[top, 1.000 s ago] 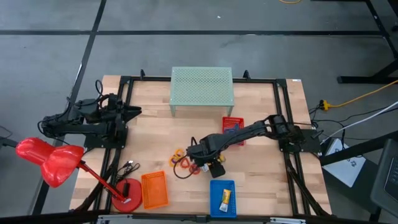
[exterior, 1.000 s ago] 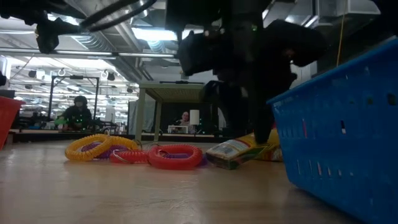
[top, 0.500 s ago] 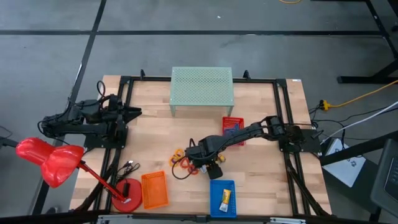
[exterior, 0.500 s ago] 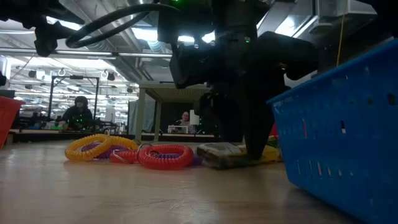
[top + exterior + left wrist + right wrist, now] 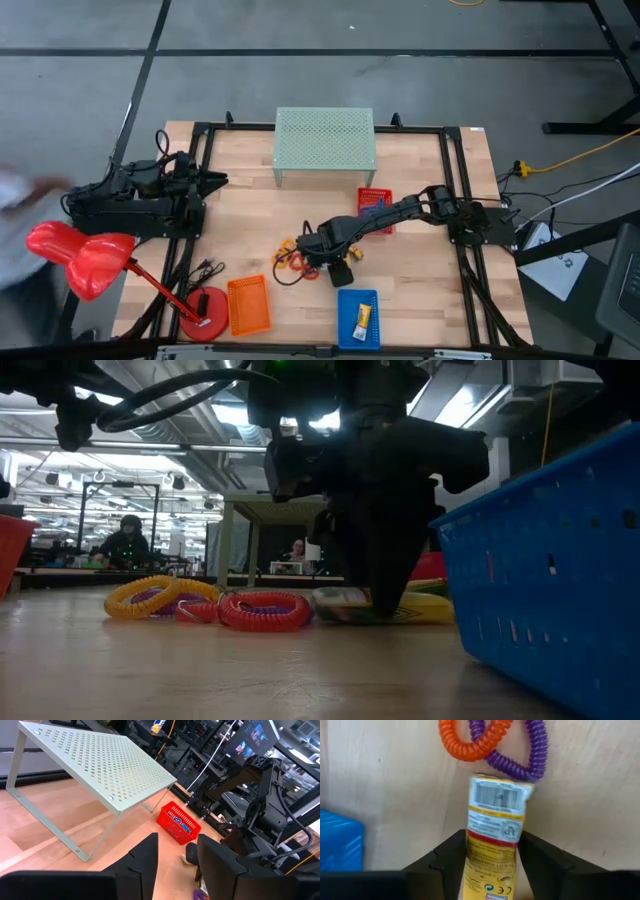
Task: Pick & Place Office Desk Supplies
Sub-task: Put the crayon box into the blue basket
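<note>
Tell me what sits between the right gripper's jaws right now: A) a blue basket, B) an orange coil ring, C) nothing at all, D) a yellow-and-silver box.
D: in the right wrist view the yellow-and-silver box lies lengthwise between the jaws of the right gripper, while the orange coil ring and purple coil lie beyond its far end.

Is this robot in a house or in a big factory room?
Probably a big lab or workshop, not a house. Behind the table the low view shows bright ceiling light strips, more workbenches, and people sitting at desks far away.
</note>
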`<state>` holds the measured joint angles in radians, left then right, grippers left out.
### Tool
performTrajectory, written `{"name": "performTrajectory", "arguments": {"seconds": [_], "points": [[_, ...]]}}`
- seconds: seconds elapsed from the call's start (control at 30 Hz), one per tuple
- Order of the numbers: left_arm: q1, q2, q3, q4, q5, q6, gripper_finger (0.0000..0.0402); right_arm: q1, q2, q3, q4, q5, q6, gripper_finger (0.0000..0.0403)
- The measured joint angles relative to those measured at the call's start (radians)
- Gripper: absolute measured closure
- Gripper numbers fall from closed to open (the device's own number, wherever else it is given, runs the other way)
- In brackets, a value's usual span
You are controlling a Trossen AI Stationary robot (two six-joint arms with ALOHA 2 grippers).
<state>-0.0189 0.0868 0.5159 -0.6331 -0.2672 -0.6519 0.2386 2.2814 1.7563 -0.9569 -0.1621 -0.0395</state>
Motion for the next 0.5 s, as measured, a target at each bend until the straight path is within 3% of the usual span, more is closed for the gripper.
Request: {"name": "performTrajectory", "arguments": {"seconds": [0.27,0.5], "points": [[0.000,0.000,0.000,0.000,0.000,0.001,0.0270,0.000,0.000,0.000,-0.001,0.006,0.018,0.0284],[0.000,0.000,0.000,0.000,0.000,0.002,0.0270,0.000,0.000,0.000,-0.003,-0.007,0.054,0.0278]]}}
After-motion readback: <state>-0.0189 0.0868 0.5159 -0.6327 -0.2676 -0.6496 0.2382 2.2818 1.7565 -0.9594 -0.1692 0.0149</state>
